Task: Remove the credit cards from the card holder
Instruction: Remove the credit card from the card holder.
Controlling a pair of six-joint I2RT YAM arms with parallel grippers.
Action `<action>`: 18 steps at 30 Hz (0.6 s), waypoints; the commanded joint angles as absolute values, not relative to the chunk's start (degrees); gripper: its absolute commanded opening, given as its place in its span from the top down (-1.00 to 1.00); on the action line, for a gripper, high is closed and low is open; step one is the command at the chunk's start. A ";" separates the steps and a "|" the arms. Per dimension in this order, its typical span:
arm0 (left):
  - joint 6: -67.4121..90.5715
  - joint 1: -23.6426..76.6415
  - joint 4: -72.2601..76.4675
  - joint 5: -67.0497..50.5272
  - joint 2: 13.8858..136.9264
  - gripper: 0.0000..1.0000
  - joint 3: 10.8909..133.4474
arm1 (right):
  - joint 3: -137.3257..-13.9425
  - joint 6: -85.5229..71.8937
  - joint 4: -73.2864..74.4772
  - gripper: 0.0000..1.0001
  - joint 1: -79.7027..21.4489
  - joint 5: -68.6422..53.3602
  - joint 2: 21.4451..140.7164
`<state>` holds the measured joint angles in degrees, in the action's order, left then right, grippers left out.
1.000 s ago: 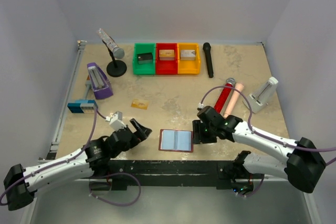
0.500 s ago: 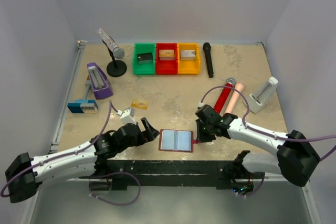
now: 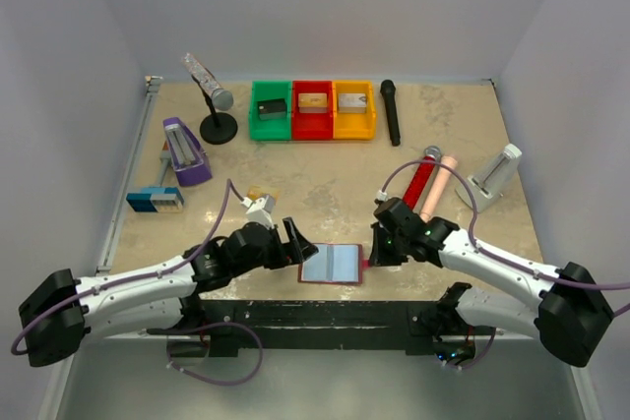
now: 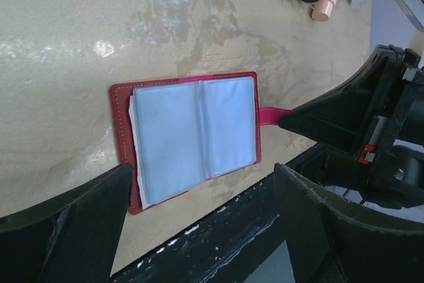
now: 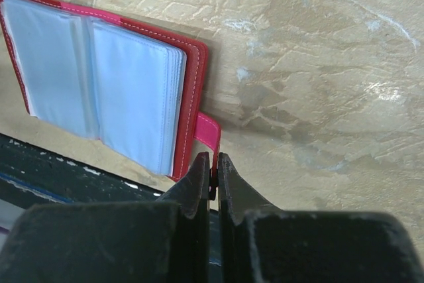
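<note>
- The flat dark red folding card holder (image 3: 331, 264) lies open and flat on the beige marbled tabletop (image 3: 325, 169), at about 6 o'clock on the table, right by the black front rail (image 3: 325, 314).
- Its light blue clear pockets face up. Can't tell if anything is inside them.
- The small red tab strap (image 5: 209, 130) pokes out of the holder's 3 o'clock edge.
- The right gripper (image 5: 211, 164) sits at 3 o'clock of the holder, jaws pinched together on the tip of that tab.
- The left gripper (image 3: 300, 246) is at 9 o'clock of the holder, just beside its edge, jaws spread wide with nothing in them.
- A small thin gold-tan card (image 3: 259, 192) lies on the table at roughly 11 o'clock from the holder, partly hidden behind the left wrist.
</note>
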<state>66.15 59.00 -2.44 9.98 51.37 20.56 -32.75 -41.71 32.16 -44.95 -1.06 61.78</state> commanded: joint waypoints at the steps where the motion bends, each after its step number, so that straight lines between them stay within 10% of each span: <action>1: 63.46 59.15 2.46 5.54 57.11 -0.76 23.64 | -30.85 -41.31 31.82 1.00 -44.82 -1.93 60.56; 18: 63.20 60.03 5.80 3.69 65.74 -0.61 25.66 | -29.88 -41.57 30.15 1.00 -44.82 -3.78 60.73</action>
